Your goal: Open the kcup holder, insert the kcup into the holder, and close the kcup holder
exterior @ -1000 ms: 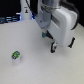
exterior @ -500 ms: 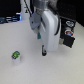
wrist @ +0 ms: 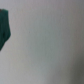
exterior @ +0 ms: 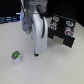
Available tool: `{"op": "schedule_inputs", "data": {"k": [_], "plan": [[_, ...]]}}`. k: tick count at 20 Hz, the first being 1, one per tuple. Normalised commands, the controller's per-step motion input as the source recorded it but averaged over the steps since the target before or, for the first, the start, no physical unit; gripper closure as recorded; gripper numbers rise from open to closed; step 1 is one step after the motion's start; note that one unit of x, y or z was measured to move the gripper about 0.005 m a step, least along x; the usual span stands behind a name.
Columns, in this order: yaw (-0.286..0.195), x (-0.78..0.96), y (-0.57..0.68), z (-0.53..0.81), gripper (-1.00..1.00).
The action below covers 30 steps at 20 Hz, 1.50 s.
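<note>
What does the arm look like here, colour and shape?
In the exterior view the arm is white to pale grey, with thick rounded segments and darker grey patches near its upper joints. It narrows to a slim gripper with a dark tip. A dark cable runs down along the arm; no markings are discernible at this resolution.

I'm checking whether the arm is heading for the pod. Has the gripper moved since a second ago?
Yes. The gripper has come down and toward the exterior view's left, away from the holder, nearer the kcup.

pale table [exterior: 15,35], dark backdrop [exterior: 7,6]
</note>
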Motion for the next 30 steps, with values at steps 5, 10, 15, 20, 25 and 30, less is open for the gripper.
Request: {"op": "schedule_inputs", "data": {"k": [5,10,15,20,25,30], "plan": [[-0.251,-0.3,-0.51,-0.07,-1.0],[-0.251,-0.25,-0.55,-0.19,-1.0],[-0.249,-0.18,-0.56,-0.24,-1.0],[-0.26,0.0,-0.56,-0.32,-1.0],[-0.236,0.15,-0.25,-0.33,-1.0],[-0.178,0.05,0.02,-0.25,-1.0]]}}
